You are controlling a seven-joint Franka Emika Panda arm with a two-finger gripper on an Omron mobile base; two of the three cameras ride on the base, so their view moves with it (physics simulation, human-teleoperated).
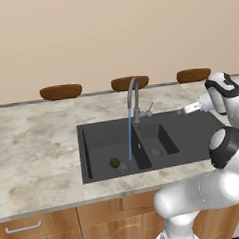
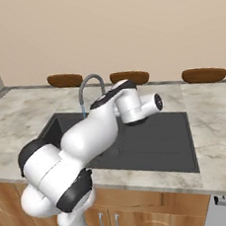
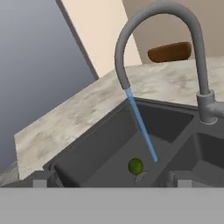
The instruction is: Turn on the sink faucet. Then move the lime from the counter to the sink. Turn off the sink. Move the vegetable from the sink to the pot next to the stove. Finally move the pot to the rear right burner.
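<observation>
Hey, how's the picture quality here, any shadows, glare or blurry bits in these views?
Left base view: flat, even light, no glare; the lime casts almost no shadow in the sink, and the water stream is a plain blue line. Right base view: the arm hides much of the sink faucet; edges soft. Hand view: slightly blurred, tilted, the open gripper fingertips fuzzy.

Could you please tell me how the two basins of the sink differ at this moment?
The left basin is the larger; the right basin is smaller. The faucet pours its blue stream into the left basin, none into the right. The lime lies in the left basin beside its drain; the right basin shows only its drain. Both are dark charcoal, rectangular, with a round drain.
</observation>
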